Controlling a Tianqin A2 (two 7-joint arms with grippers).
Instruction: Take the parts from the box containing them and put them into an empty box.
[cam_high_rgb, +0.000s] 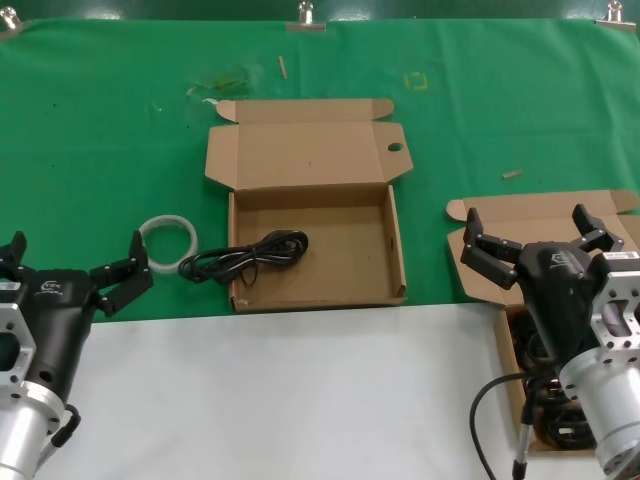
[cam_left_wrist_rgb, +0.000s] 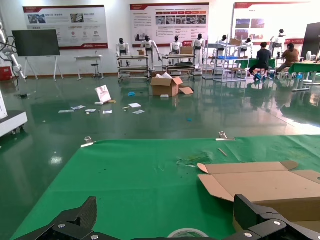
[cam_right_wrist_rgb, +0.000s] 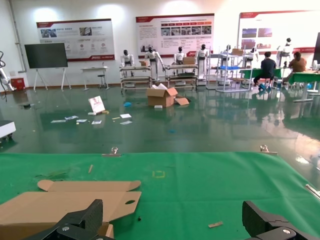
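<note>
The box with the holed lid tab (cam_high_rgb: 315, 290) lies open mid-table, its lid (cam_right_wrist_rgb: 60, 202) folded back. One black power cord (cam_high_rgb: 250, 255) rests in it, its end draped over the left wall towards the white ring. The box containing the parts (cam_high_rgb: 545, 215) sits at the right edge, more black cords (cam_high_rgb: 545, 400) showing under my right arm. My right gripper (cam_high_rgb: 527, 225) hovers open above that box with nothing between its fingers (cam_right_wrist_rgb: 82, 222). My left gripper (cam_high_rgb: 75, 258) waits open at the lower left, beside the ring, fingers (cam_left_wrist_rgb: 260, 217) spread wide.
A white translucent ring (cam_high_rgb: 170, 240) lies on the green cloth left of the middle box, also low in the left wrist view (cam_left_wrist_rgb: 187, 233). A white table strip (cam_high_rgb: 300, 390) runs along the front. Small wood scraps (cam_high_rgb: 511, 174) dot the cloth.
</note>
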